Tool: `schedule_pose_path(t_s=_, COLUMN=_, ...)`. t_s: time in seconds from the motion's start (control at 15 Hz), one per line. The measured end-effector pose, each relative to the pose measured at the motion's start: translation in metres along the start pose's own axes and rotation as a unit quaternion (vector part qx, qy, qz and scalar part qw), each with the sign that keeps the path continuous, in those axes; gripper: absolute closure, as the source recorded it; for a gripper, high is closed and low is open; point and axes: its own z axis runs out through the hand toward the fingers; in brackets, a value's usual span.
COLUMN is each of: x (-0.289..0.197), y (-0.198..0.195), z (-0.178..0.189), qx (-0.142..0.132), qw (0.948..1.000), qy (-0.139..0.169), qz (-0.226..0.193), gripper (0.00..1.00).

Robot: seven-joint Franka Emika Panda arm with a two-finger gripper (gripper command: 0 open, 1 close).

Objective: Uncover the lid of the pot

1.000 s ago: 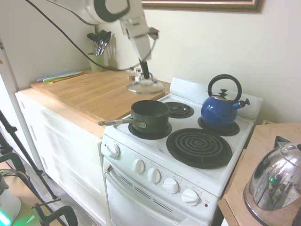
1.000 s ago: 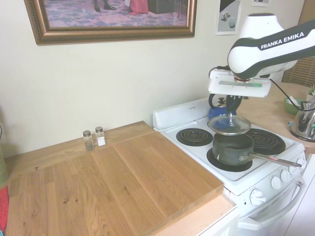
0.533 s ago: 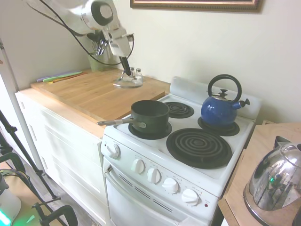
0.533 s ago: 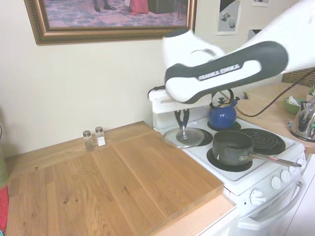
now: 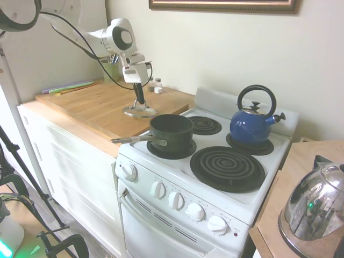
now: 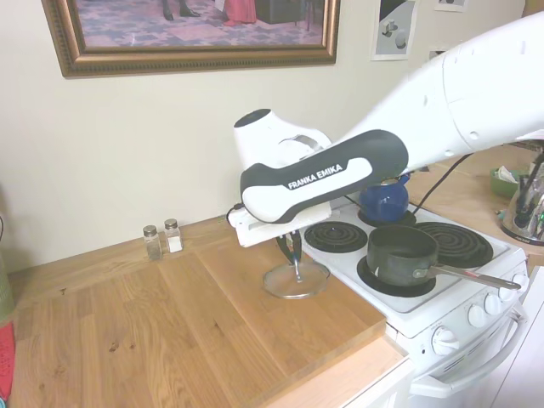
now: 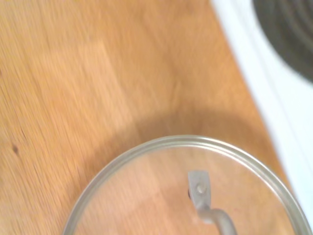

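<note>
Glass lid (image 6: 296, 280) hanging directly beneath the hand (image 6: 293, 259), hand clamped on its loop handle, low over the wooden table (image 6: 170, 323), pot (image 6: 401, 253) uncovered on the stove (image 6: 357, 280)

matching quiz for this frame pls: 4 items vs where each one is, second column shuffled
1. lid
2. pot
3. blue kettle
4. shakers

a. back burner, by the stove's backsplash
b. wooden counter by the wall
c. front burner, uncovered
d. low over the wooden board, in the gripper

Pairs: 1-d, 2-c, 3-a, 4-b
</note>
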Motion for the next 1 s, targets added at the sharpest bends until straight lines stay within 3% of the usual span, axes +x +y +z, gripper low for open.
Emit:
schedule_pose_path(t_s=0.07, x=0.000, y=-0.002, z=0.004, qx=-0.006, qw=0.9999, qy=-0.006, qz=-0.006, gripper=1.00)
schedule_pose_path(t_s=0.13, x=0.002, y=-0.004, z=0.004, qx=-0.012, qw=0.9997, qy=-0.015, qz=-0.013, gripper=0.00)
schedule_pose_path(t_s=0.73, x=0.011, y=-0.001, z=0.007, qx=-0.026, qw=0.9985, qy=-0.030, qz=-0.038, gripper=0.00)
schedule_pose_path(t_s=1.0, x=0.015, y=0.001, z=-0.014, qx=-0.001, qw=0.9984, qy=-0.036, qz=-0.044, gripper=0.00)
